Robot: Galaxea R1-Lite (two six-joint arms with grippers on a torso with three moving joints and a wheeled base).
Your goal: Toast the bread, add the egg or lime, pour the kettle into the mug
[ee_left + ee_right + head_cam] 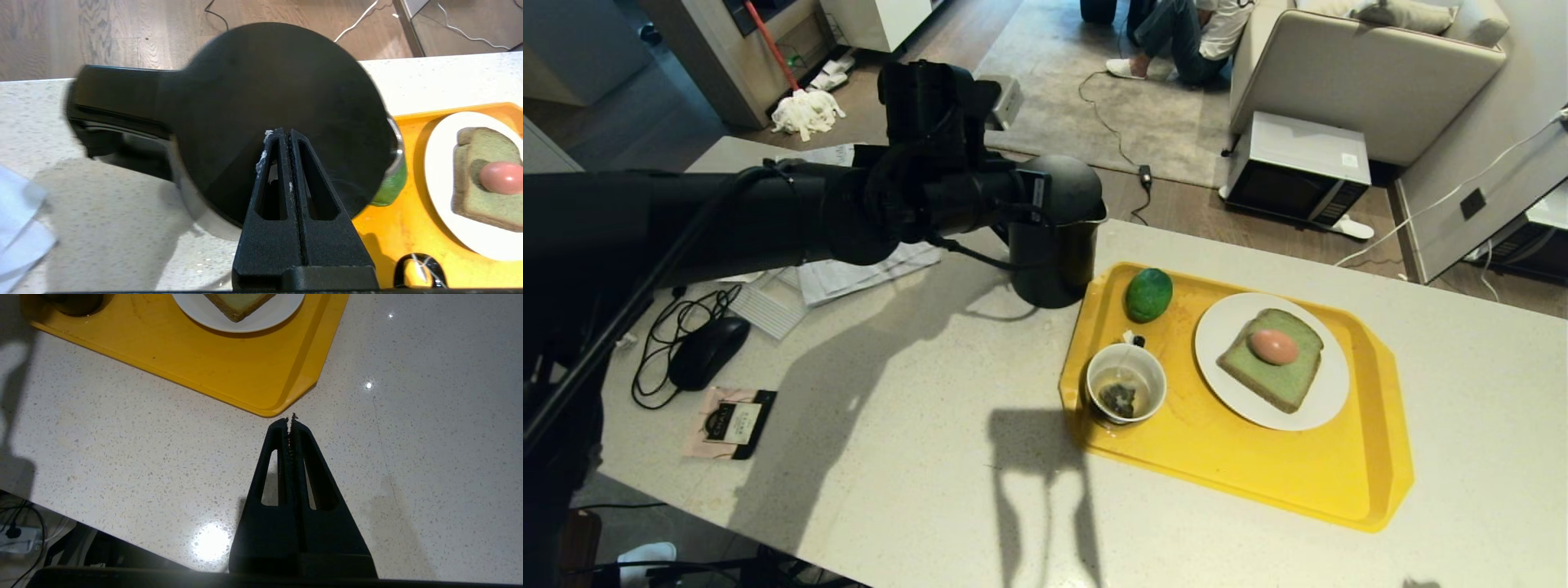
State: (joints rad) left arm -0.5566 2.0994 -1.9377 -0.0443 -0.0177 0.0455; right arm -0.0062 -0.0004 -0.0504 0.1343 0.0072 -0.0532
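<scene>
Two grippers concern us: our left gripper [284, 134] hangs clenched and empty over the kettle [1054, 237] lid, while our right gripper [290, 421] is clenched above bare counter [122, 449]. On the tray [1258, 474], the egg [1273, 346] tops the bread [1270, 359]; lime [1148, 294] at ten o'clock, mug [1125, 394] at eight.
</scene>
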